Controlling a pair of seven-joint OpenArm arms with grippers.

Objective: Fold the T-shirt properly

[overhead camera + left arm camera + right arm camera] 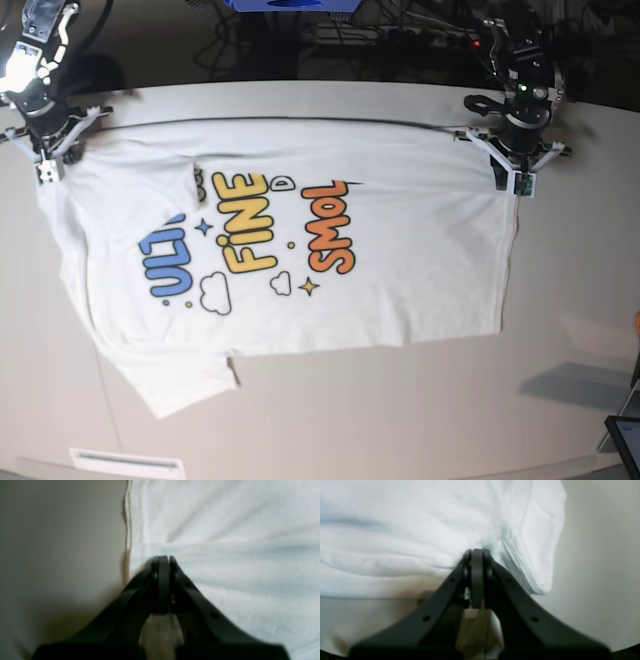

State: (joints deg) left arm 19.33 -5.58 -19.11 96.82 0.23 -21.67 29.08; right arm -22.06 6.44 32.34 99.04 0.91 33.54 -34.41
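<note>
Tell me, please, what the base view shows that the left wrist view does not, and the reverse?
Only the base view shows the colourful print, both arms and the whole spread T-shirt. Only the left wrist view shows up close that the left gripper has its jaws shut at the cloth's stitched edge. Both show white shirt lying on the pale table beside that gripper.

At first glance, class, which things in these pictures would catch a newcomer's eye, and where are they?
The white T-shirt spread print-up across the table stands out first, its blue, yellow and orange lettering left of middle. Next come the two black pincers at its far corners: the right pincer on the base view's left, the left pincer on its right.
</note>
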